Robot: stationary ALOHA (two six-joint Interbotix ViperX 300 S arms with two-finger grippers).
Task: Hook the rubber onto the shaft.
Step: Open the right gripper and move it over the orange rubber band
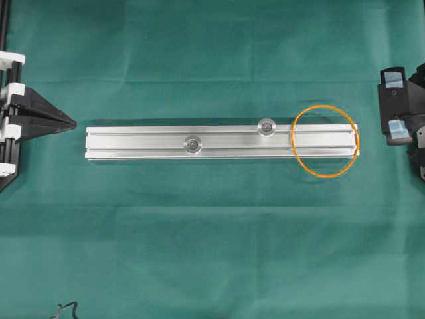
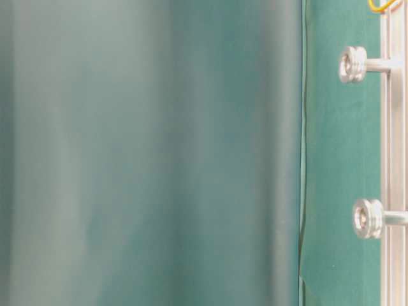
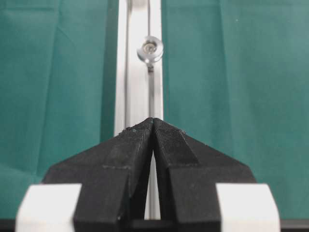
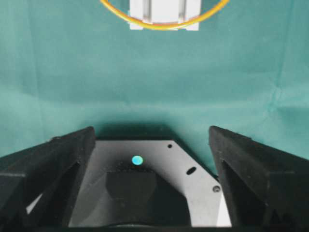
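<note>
Orange rubber (image 1: pixel 325 141) is lying looped around the aluminium rail's (image 1: pixel 219 142) end nearest the right pincer (image 4: pixel 152 159), whose jaws are standing wide apart, gripping nothing, just short of that end. Two shafts (image 1: pixel 266 126) are standing on the rail beyond the loop. The left pincer (image 3: pixel 153 126) is hanging closed and empty at the rail's far end, above the green counter (image 1: pixel 212 252).

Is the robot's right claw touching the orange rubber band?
Apart. In the overhead view the right gripper sits off the rail's end with green cloth showing between it and the rubber band; its jaws stand open and empty.
</note>
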